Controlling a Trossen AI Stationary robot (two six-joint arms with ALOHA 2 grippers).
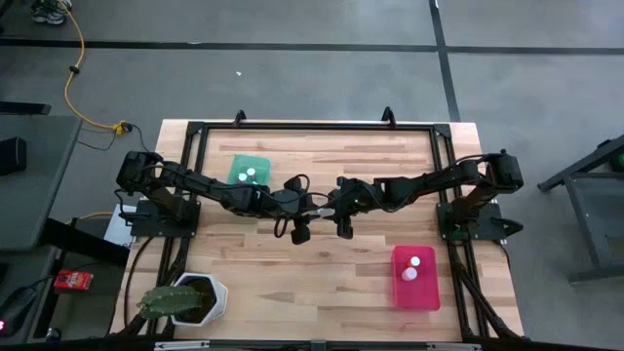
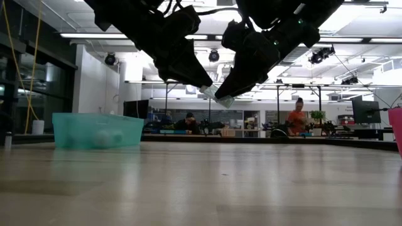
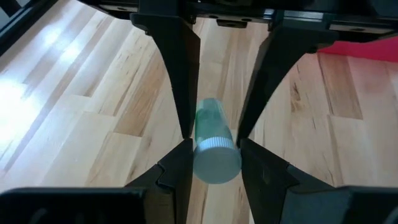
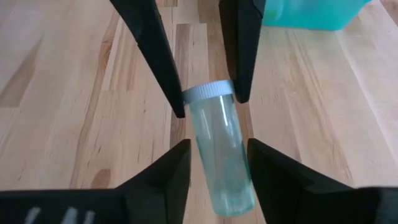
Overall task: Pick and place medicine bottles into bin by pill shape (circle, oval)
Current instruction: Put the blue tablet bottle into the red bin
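One medicine bottle [image 3: 214,140] with a white cap and a pale translucent body hangs high above the table's middle, between my two grippers, which meet tip to tip [image 2: 217,95]. My left gripper [image 3: 216,149] is shut on its cap end. My right gripper [image 4: 219,149] comes from the opposite side. It is open, with a finger [image 4: 177,168] on either side of the bottle's body and a narrow gap on each side. Two more bottles lie in the green bin [image 1: 249,174] and two in the red bin [image 1: 414,278]. My left gripper pinches the bottle's white cap [image 4: 208,92] between its two fingers. The fingers slant down from the table's left side and lie along the bottle. The bottle is lifted clear of the table, its body [image 2: 225,99] sloping down toward the right arm.
The green bin stands at the far left of the table, and shows in the low view [image 2: 97,130]. The red bin stands at the near right. A white hexagonal pot with a cactus [image 1: 190,297] is at the near left corner. People sit and stand in the room behind.
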